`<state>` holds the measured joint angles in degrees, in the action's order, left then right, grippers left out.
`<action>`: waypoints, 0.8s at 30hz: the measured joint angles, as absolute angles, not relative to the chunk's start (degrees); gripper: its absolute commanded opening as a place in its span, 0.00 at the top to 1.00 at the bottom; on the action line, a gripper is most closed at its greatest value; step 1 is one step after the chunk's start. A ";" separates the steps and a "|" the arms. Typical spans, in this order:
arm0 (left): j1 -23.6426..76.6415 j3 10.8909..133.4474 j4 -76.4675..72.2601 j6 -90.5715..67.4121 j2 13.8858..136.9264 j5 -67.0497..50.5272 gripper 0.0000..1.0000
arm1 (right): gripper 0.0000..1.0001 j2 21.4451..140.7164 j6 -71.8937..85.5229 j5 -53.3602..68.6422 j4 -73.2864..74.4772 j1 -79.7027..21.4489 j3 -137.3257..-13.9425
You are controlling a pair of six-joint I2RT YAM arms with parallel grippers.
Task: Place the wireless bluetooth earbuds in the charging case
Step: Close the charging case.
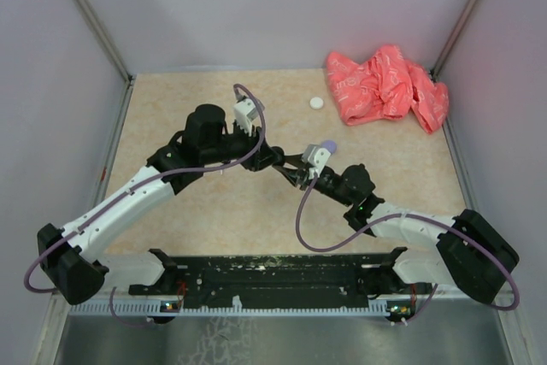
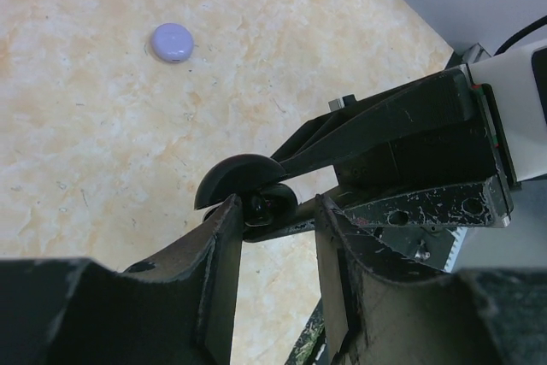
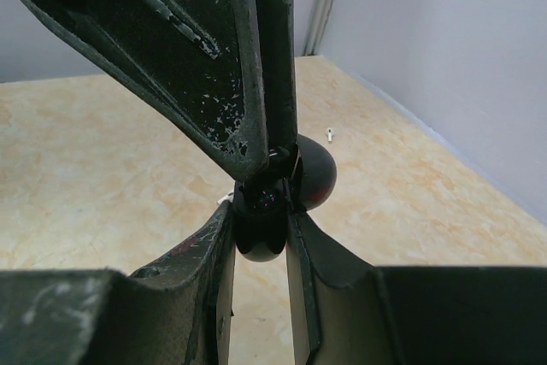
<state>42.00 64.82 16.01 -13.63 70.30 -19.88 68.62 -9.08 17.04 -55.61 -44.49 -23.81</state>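
My right gripper (image 3: 261, 221) is shut on the base of an open black charging case (image 3: 259, 241), held above the table; its domed lid (image 3: 314, 173) stands open. A glossy black earbud (image 3: 267, 201) sits in the case's well. My left gripper (image 2: 275, 207) meets the case from the other side, its jaws apart with bare table showing between them and one fingertip (image 2: 229, 211) against the case (image 2: 272, 203). In the top view both grippers, left (image 1: 284, 161) and right (image 1: 297, 173), meet at the table's middle. A tiny white earbud (image 3: 327, 134) lies far off on the table.
A round lavender case (image 1: 327, 147) lies just behind the grippers, and also shows in the left wrist view (image 2: 173, 42). A round white case (image 1: 317, 103) lies farther back. A crumpled pink cloth (image 1: 385, 87) fills the back right corner. Grey walls enclose the table.
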 measured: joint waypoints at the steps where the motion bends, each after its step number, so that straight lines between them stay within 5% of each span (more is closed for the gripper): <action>1: 41.98 64.82 15.99 -13.02 70.30 -20.18 0.56 | 1.00 68.62 -8.97 17.30 -55.59 -44.47 -23.86; 24: 41.85 61.19 11.42 -7.64 66.70 -23.31 0.39 | 1.00 68.99 -4.89 20.58 -53.19 -44.07 -26.57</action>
<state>41.85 61.19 11.42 -7.64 66.70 -23.31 68.99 -4.89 20.58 -53.19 -44.07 -26.57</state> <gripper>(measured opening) 0.595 0.261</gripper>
